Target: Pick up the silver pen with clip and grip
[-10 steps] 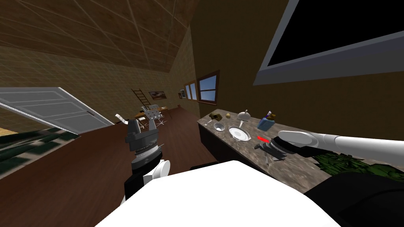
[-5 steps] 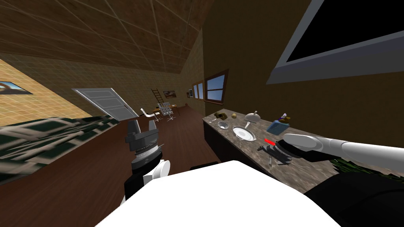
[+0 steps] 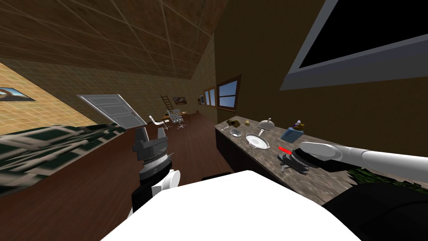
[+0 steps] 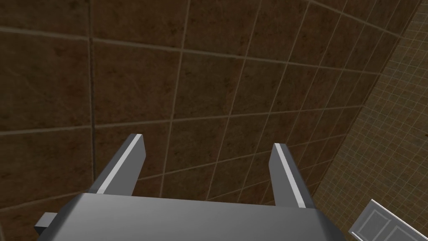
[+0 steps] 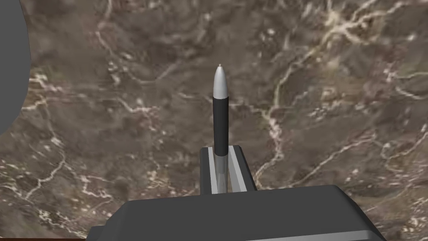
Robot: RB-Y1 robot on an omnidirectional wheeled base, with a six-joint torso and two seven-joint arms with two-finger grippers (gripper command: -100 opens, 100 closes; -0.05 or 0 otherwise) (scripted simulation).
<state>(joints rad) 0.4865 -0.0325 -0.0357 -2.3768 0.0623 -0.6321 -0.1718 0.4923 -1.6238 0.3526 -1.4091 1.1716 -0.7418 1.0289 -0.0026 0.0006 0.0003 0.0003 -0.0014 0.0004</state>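
Note:
The silver pen (image 5: 220,108) has a black grip and a pointed silver tip. In the right wrist view it sticks out from between my right gripper's (image 5: 221,151) two fingers, which press its sides just above the brown marbled countertop (image 5: 125,104). The head view shows that right gripper (image 3: 292,161) low over the counter (image 3: 267,163), with the pen (image 3: 283,168) at its tip. My left gripper (image 3: 150,134) is raised in front of my chest, away from the counter, its fingers (image 4: 125,163) open and empty.
On the counter beyond the right gripper lie a small red object (image 3: 285,149), a white plate (image 3: 257,141), a small bowl (image 3: 236,132), a domed silver item (image 3: 266,124) and a blue box (image 3: 291,134). Dark green foliage (image 3: 376,173) sits under my right forearm.
My right gripper's fingers have shut on the pen. The head camera swung round a second ago and has since stayed nearly still. The left arm has not moved.

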